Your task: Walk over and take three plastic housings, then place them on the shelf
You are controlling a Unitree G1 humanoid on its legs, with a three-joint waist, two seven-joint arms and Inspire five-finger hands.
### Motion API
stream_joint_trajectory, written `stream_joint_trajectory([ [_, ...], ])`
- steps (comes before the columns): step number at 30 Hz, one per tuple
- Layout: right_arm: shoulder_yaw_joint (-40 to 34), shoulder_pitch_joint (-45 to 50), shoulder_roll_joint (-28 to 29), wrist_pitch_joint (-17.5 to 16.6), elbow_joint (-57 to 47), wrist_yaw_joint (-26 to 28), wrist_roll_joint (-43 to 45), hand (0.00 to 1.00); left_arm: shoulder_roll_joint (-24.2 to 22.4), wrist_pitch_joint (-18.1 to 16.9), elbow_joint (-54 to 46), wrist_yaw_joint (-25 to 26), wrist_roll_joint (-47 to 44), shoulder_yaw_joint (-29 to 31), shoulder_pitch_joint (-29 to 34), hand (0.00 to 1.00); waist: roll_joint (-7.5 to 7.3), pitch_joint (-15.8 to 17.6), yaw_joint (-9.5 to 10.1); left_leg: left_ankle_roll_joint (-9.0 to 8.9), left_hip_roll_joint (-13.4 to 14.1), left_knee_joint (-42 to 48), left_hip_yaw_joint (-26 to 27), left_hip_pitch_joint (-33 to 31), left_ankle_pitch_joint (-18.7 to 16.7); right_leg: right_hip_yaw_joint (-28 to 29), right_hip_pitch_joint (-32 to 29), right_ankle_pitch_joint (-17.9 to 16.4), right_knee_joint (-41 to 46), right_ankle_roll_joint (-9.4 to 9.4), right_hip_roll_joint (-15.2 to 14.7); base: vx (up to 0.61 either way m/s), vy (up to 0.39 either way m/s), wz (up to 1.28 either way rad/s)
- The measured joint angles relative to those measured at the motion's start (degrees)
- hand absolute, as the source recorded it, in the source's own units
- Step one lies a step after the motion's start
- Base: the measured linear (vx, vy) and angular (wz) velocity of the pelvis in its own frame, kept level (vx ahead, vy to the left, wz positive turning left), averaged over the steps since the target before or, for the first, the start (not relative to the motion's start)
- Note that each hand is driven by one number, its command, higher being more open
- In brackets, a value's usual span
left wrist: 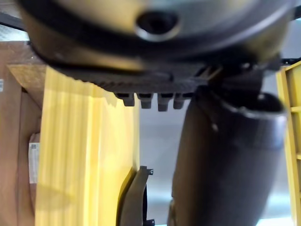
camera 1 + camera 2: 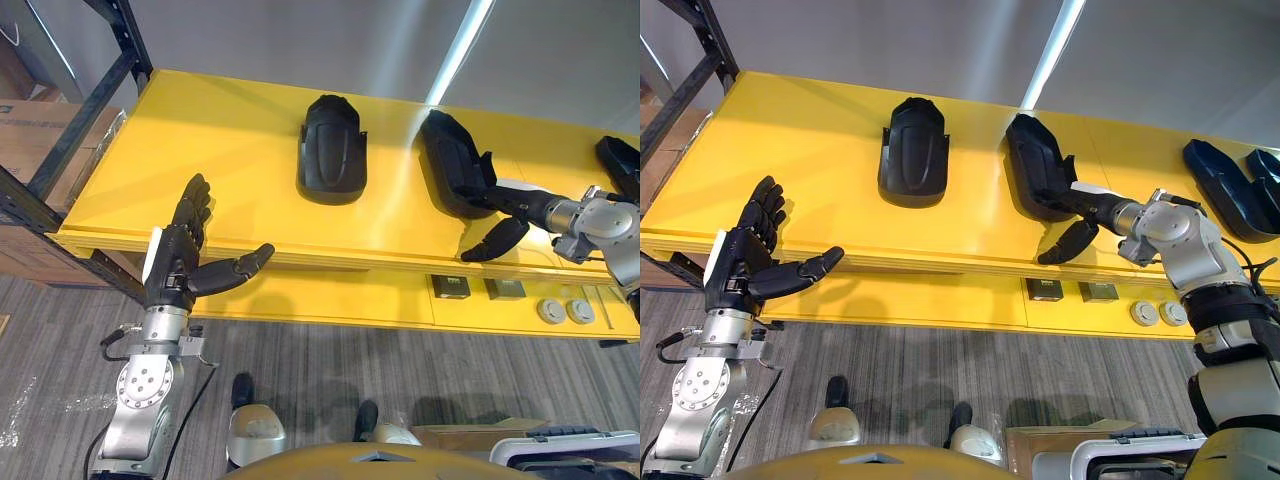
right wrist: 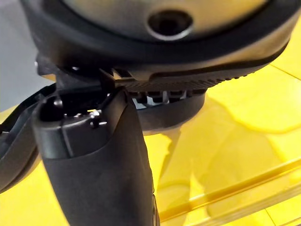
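Several black plastic housings lie on the yellow table (image 2: 230, 120): one in the middle (image 2: 332, 150), one to its right (image 2: 452, 160), and more at the far right (image 2: 1220, 185). My right hand (image 2: 1090, 208) reaches in from the right. Its straight fingers rest on the near end of the second housing (image 2: 1035, 165), and its thumb (image 2: 1068, 242) hangs apart over the table's front edge. That housing's rim (image 3: 19, 141) runs beside the thumb in the right wrist view. My left hand (image 2: 175, 260) stands open and holds nothing at the table's front left, well left of the middle housing.
A black rack frame (image 2: 90, 100) with cardboard boxes (image 2: 30, 130) behind it stands at the left end of the table. A lower yellow shelf holds small dark boxes (image 2: 505, 290) and round white discs. Grey floor lies below.
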Motion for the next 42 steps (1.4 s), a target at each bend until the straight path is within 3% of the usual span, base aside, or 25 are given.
stream_joint_trajectory([
  [9, -5.0, 6.0, -1.0, 0.4, -5.9, 0.7, 0.0, 1.0, -0.4, -0.1, -1.9, -1.0, -1.5, 0.1, 0.1, 1.0, 0.2, 0.0, -0.03, -0.47, -0.4, 0.0, -0.1, -0.1, 0.4, -0.1, -0.6, -0.2, 1.1, -0.15, -0.4, 0.0, 0.001, 0.0],
  [15, -5.4, 8.4, -1.0, -0.4, -9.5, -2.5, -0.4, 1.0, -0.4, -0.5, -6.1, -2.8, -1.5, -0.2, -0.5, 1.0, 0.4, -0.1, -0.68, -0.53, -0.3, 0.0, 0.4, -0.4, 0.6, 0.4, -1.6, -0.1, 1.4, -0.07, -0.4, -0.01, -0.002, -0.04],
  [19, -5.0, 8.4, -1.0, -3.3, -9.8, -8.4, -0.6, 1.0, -0.3, -1.8, -6.5, -2.9, -1.7, -1.5, -1.6, 1.0, 0.54, -0.2, -0.94, -0.56, -0.2, 0.0, 0.9, -1.1, 0.9, 1.0, -3.0, 0.0, 2.0, 0.14, -0.4, -0.03, -0.001, -0.06],
  [23, -5.3, 7.8, -1.0, -7.4, -11.2, -19.2, -0.5, 1.0, -0.2, -3.5, -6.5, -3.5, -1.7, -2.9, -2.5, 1.0, 0.65, -0.1, -1.63, -0.57, -0.2, 0.0, 1.4, -1.4, 1.0, 1.4, -3.5, 0.3, 2.0, 0.45, -0.4, -0.02, 0.0, -0.05],
  [26, -9.2, 7.8, -1.1, -10.1, -14.6, -24.0, 0.1, 1.0, 0.4, -4.8, -7.2, -4.0, -1.8, -3.0, -2.6, 1.0, 0.95, -0.2, -2.49, -0.52, -0.2, 0.0, 1.5, -2.5, 1.1, 1.7, -4.9, 0.6, 1.9, 0.66, -0.4, 0.0, 0.0, 0.0],
  [33, -20.7, 14.2, -0.6, -11.9, -25.3, -26.4, 2.2, 1.0, 2.2, -6.8, -10.3, -6.1, -2.4, -2.9, -2.8, 1.0, 1.43, -0.4, -3.68, -0.61, -0.2, 0.0, 1.6, -2.9, 1.3, 1.8, -5.4, 0.9, 1.9, 0.65, -0.4, 0.0, 0.0, 0.0],
  [36, -23.6, 17.9, 3.3, -11.7, -28.0, -29.6, 1.2, 1.0, 2.2, -6.8, -11.1, -5.8, -3.9, -3.1, -2.8, 1.0, 1.87, -0.5, -4.88, -0.74, -0.2, 0.0, 2.2, -2.7, 1.2, 2.3, -5.7, 0.7, 2.0, 0.47, -0.4, -0.03, 0.002, -0.1],
  [42, -24.6, 20.2, 9.1, -11.4, -28.0, -33.9, -9.1, 1.0, 2.2, -6.8, -11.1, -3.9, -3.5, -5.7, -3.1, 1.0, 3.12, -0.4, -6.43, -0.88, -0.2, 0.0, 4.5, -3.2, 0.8, 4.9, -7.9, 0.7, 1.9, 0.89, -0.4, -0.04, 0.002, -0.2],
])
